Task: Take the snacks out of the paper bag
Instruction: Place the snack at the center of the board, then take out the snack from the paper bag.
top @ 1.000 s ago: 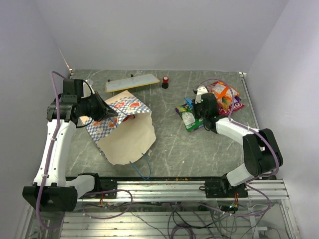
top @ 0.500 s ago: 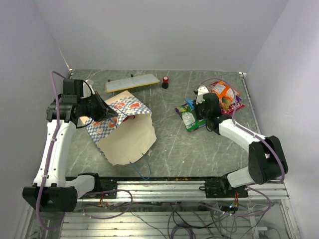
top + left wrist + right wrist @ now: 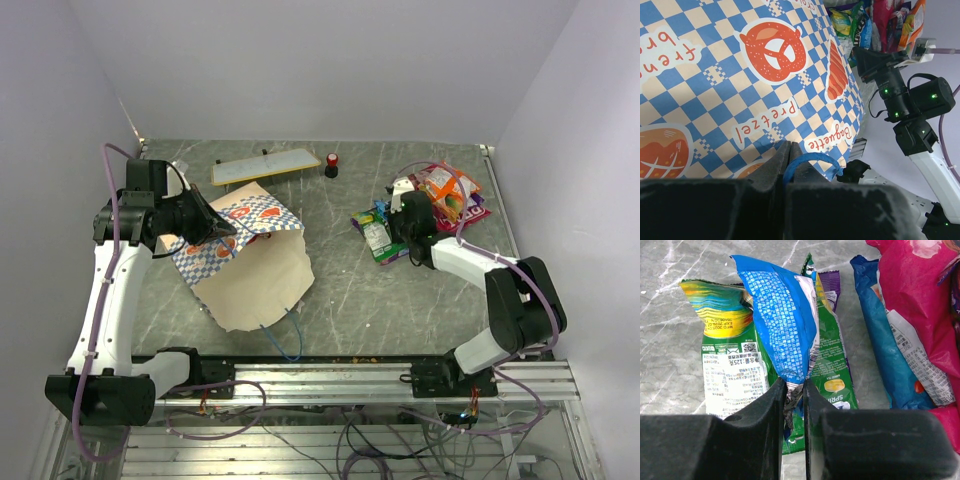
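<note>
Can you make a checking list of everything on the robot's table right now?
Surface: grey marbled table, scratched.
Job's things: paper bag on its side, one edge lifted; snacks piled at right, outside it.
Clutter: yellow-edged board, red-and-black knob at back.
Grippers: left gripper shut on paper bag; right gripper shut on blue packet.
Cables: purple cable along left arm; wires below rail.
Surroundings: plain white walls.

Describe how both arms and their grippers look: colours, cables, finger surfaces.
The left arm and right arm have white links with black joints, each trailed by a lilac cable. The left gripper and right gripper are black, with flat, matte, slightly grainy fingers. Small green lights glow on the right arm's joints.
</note>
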{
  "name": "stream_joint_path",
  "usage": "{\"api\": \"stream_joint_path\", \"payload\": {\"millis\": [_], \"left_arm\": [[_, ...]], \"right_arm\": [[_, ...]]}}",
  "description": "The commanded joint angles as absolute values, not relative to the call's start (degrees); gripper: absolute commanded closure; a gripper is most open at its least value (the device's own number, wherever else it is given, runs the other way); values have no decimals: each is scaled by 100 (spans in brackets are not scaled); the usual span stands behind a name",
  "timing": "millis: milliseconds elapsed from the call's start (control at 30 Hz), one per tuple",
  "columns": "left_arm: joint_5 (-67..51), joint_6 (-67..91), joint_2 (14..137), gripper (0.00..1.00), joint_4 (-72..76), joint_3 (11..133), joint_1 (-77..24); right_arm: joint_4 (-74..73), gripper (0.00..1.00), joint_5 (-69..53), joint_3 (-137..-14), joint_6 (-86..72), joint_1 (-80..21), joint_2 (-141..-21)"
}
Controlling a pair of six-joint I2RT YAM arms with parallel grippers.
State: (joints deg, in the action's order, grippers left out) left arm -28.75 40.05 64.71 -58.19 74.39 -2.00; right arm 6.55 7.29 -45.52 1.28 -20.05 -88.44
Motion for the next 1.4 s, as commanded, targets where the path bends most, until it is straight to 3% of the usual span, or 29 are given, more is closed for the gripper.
{"api": "stream_joint_path", "payload": {"millis": [0,233,400,567,700,867,1100,1367], "left_arm": [[-2959,3959,6379,93,-5781,7524,-228],[-2996,4010,6400,93,-5696,7478,-225],[-3039,4065,6398,93,-5621,7387,-223],[-3065,4077,6397,93,-5597,7382,-220],[-3072,4081,6360,93,-5593,7357,-224],[-3092,4071,6339,93,-5607,7366,-225],[-3141,4090,6332,93,-5573,7354,-221],[-3150,4076,6362,93,-5606,7426,-220]], "right_arm": [[295,82,676,-4593,175,-2030,-8890],[-31,52,427,-4773,304,-2031,-8166],[-190,39,466,-4864,445,-2032,-7762],[-321,34,255,-5028,616,-2033,-7553],[153,30,-1438,-4706,980,-2089,-7112],[962,26,-2289,-4151,1439,-3187,-6408],[2010,25,-1745,-3615,2304,-5478,-6066],[2258,25,-275,-4525,3834,-7046,-7997]]}}
